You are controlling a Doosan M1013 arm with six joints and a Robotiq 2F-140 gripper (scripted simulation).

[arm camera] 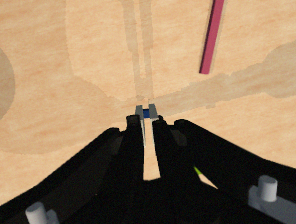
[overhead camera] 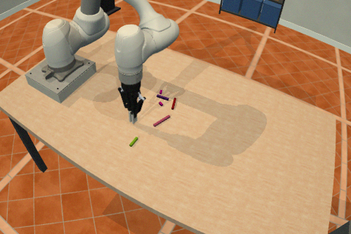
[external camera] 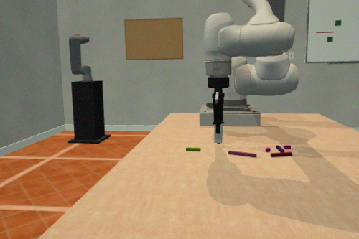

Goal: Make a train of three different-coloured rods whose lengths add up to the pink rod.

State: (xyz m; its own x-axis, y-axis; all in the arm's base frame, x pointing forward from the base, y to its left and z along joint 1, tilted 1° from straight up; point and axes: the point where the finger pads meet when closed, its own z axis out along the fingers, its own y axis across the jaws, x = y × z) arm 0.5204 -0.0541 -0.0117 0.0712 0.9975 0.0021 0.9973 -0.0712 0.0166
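My gripper (overhead camera: 133,121) (external camera: 218,141) (arm camera: 146,114) is shut on the small blue rod (arm camera: 146,114), which shows between the fingertips in the wrist view. It is low over the table, between the lime rod and the pink rod but nearer the arm's base. The lime rod (overhead camera: 133,141) (external camera: 193,149) and the pink rod (overhead camera: 161,121) (external camera: 242,153) (arm camera: 212,40) lie flat, apart. A purple rod (overhead camera: 162,97) (external camera: 280,148) lies between two magenta rods, one (overhead camera: 161,91) (external camera: 287,147) behind it and one (overhead camera: 161,103) (external camera: 268,149) in front. A red rod (overhead camera: 173,103) (external camera: 281,154) lies beside the purple rod.
The wooden table (overhead camera: 274,180) (external camera: 143,202) bears all the rods. The arm's grey base block (overhead camera: 61,86) (external camera: 230,119) stands at its far end. The arm's shadow falls across the table around the rods. In the wrist view the fingers cover most of the lower part.
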